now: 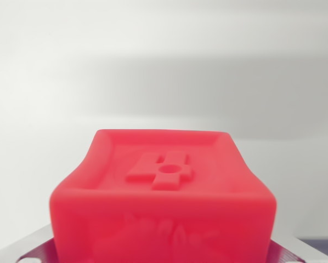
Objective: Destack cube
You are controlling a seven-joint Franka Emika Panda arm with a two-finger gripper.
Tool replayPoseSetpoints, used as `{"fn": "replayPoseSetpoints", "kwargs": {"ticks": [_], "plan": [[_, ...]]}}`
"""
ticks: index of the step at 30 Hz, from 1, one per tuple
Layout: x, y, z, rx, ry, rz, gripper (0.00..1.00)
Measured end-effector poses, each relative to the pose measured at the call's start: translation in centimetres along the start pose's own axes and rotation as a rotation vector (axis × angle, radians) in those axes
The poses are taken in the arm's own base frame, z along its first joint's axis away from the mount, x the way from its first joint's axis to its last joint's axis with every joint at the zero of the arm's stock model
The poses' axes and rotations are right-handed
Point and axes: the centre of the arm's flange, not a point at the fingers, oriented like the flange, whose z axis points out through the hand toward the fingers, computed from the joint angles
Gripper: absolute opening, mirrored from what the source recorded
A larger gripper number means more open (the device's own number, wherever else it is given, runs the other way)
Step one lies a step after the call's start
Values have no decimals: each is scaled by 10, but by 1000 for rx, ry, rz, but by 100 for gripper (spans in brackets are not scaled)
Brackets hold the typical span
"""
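Note:
A red soft cube (164,192) fills the lower middle of the wrist view, very close to the camera. Its top face carries a raised number 4 with a small round hole. My gripper (164,244) is shut on the cube. Only grey metal finger parts (27,246) show at the bottom left and bottom right corners, pressed against the cube's sides, which bow inward. The cube's underside and whatever lies below it are hidden. No second cube shows.
Behind the cube lies a plain white surface (164,66) with a soft grey shadow band across the middle. A dark strip (323,241) shows at the bottom right edge.

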Motion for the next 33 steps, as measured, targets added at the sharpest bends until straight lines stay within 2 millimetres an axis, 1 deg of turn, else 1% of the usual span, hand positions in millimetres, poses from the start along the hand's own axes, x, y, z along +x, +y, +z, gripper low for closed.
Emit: {"fn": "replayPoseSetpoints", "kwargs": {"ticks": [22, 33], "plan": [[-2, -42, 5, 0, 0, -8, 0], [-3, -59, 8, -1, 0, -12, 0]]}}
